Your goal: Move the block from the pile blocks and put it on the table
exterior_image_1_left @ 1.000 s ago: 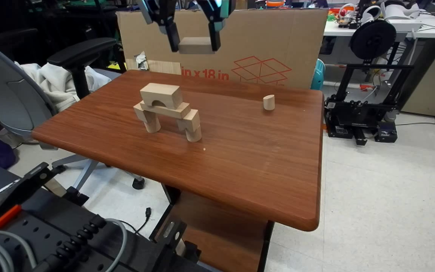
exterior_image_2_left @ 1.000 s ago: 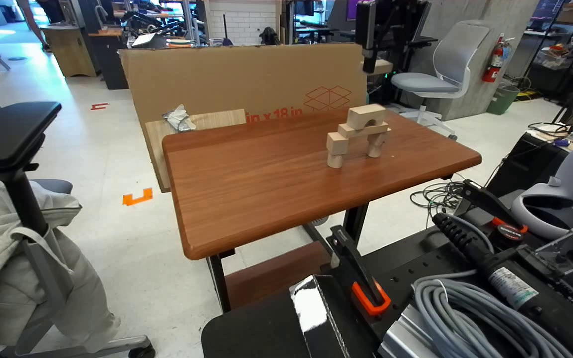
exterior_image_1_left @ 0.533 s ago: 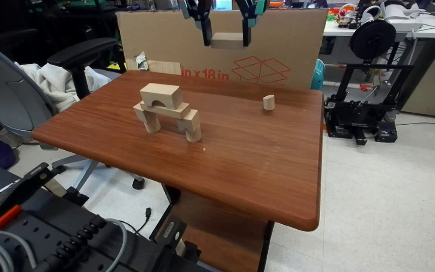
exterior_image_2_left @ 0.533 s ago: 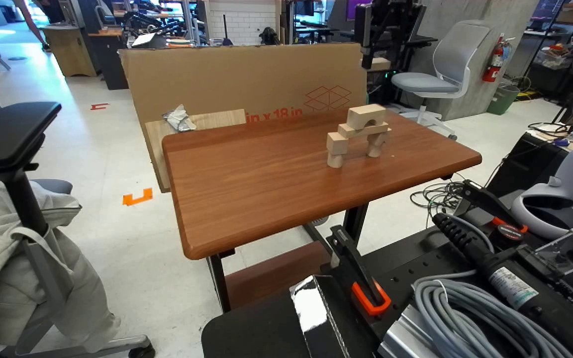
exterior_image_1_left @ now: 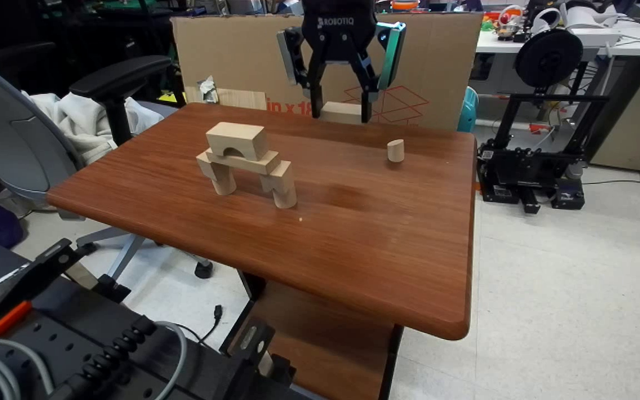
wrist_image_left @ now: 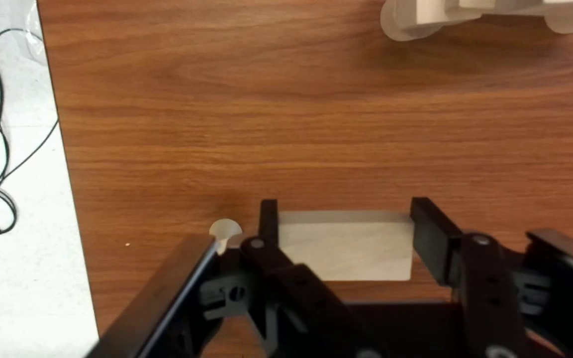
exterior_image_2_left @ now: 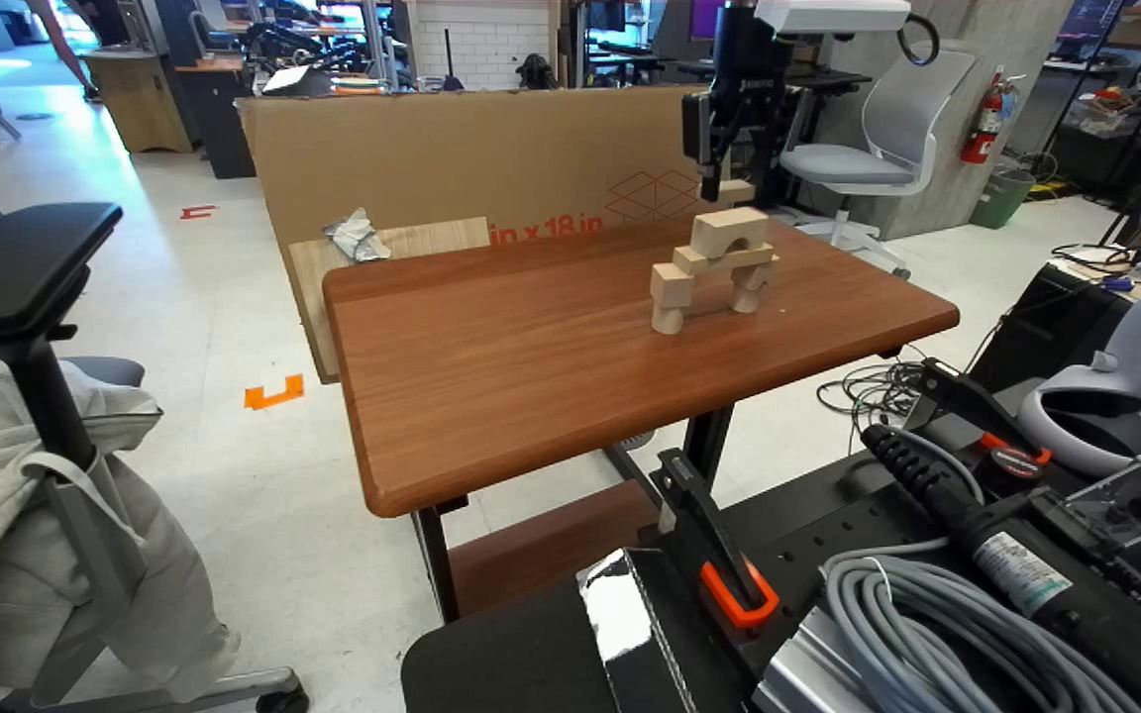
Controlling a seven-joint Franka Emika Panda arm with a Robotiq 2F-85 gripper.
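**Bringing a small, flat, oblong block of pale natural wood (wrist_image_left: 351, 248) lower than half a second ago, in the hold of a black two-fingered Robotiq gripper (exterior_image_1_left: 341, 118)**

Holds the block by its two short ends, with fingers (wrist_image_left: 430, 238) drawn in against the wood. Hangs roughly level above the large, reddish-brown, polished wooden tabletop with rounded corners (exterior_image_1_left: 364, 250), not touching it, and apart from the small pile of pale unpainted wooden building blocks (exterior_image_1_left: 245, 163).

Likely to handle as light, stiff and hard to harm, perhaps slightly slippery if sanded smooth. Best kept by the short ends, squarely, to avoid pivoting; probably calls for lowering flat and letting go only once resting.

Counting: one held block; six pieces showing in the pile, namely one arch (exterior_image_1_left: 236, 139), one flat plank (exterior_image_1_left: 253, 165), two squarish blocks (exterior_image_1_left: 279, 178) and two round upright legs (exterior_image_1_left: 285, 198); one loose, stubby, pale wooden cylinder (exterior_image_1_left: 395, 151), upright, slant-topped; one tabletop; one gripper.
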